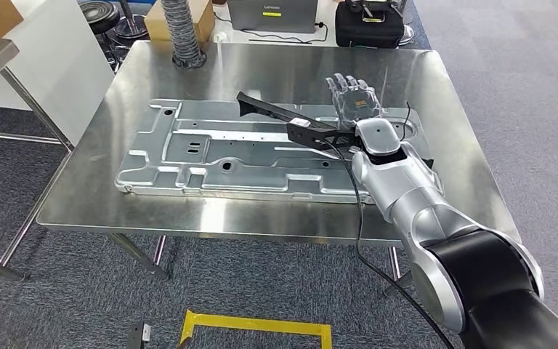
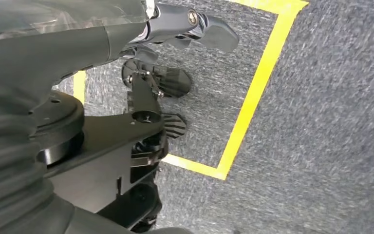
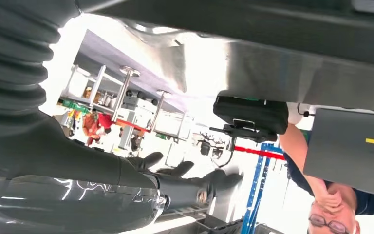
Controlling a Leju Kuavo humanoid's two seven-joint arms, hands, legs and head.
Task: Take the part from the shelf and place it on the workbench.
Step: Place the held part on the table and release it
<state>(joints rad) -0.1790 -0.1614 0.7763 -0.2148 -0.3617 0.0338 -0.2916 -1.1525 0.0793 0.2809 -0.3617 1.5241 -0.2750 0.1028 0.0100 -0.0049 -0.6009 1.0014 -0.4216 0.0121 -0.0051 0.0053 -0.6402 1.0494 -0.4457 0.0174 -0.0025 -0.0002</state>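
The steel workbench (image 1: pixel 261 211) carries a big pressed metal panel (image 1: pixel 211 156), and the black part (image 1: pixel 290 120) is tilted up over that panel, already off the shelf. The right hand (image 1: pixel 352 98) has its fingers spread, while the gripper at its wrist still holds the part by its right end. The left hand (image 2: pixel 195 29) hangs over the carpet, fingers loosely apart and empty. The placing isn't done yet; next, the right arm should lay the part down flat, then draw back without nudging it.

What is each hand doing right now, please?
Left hand: hangs over the carpet floor, holding nothing, fingers apart.
Right hand: open, fingers spread above the workbench, beside the black part, which the gripper at its wrist still holds.
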